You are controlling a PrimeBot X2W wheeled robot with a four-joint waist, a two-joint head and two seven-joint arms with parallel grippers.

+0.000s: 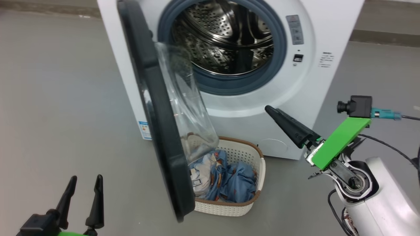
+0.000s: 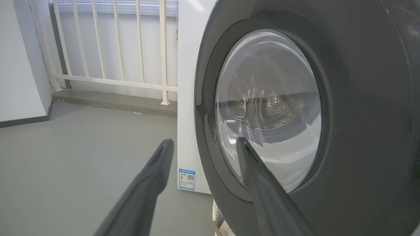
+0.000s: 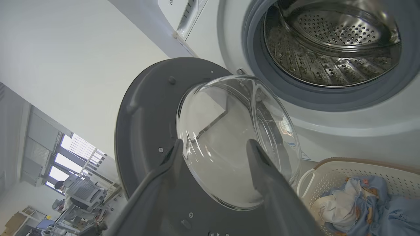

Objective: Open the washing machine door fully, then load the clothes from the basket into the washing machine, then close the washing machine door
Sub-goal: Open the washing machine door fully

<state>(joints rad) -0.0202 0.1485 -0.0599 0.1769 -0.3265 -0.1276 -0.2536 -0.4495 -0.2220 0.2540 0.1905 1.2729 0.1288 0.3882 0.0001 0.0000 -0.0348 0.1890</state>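
Holding the left gripper (image 1: pixel 86 178) spread wide, gripping nothing. Facing the outer side of the door (image 2: pixel 361 98) just ahead and to the right of its fingers, apparently short of touching. Holding the right gripper (image 3: pixel 215 142) released and empty as well, pointing at the door's glass bowl (image 3: pixel 236 141), straight beyond the fingertips and apart from them. Finding the basket (image 3: pixel 361 170) past the right finger of that gripper, low down, with the clothes (image 3: pixel 377 203) heaped inside. Finding the drum (image 3: pixel 328 42) above and beyond the same finger, bare of laundry.

Judging the door as only partly swung, overhanging the basket and needing a wider push first. Expecting a stiff, fairly heavy panel turning on its hinge. Treating the bowl as smooth, slippery and breakable, so meaning to press on the dark rim near the free edge instead. Expecting the clothes to be light, limp and prone to trailing. Meaning to pinch a raised fold at the top of the heap and lift well clear of the basket rim.
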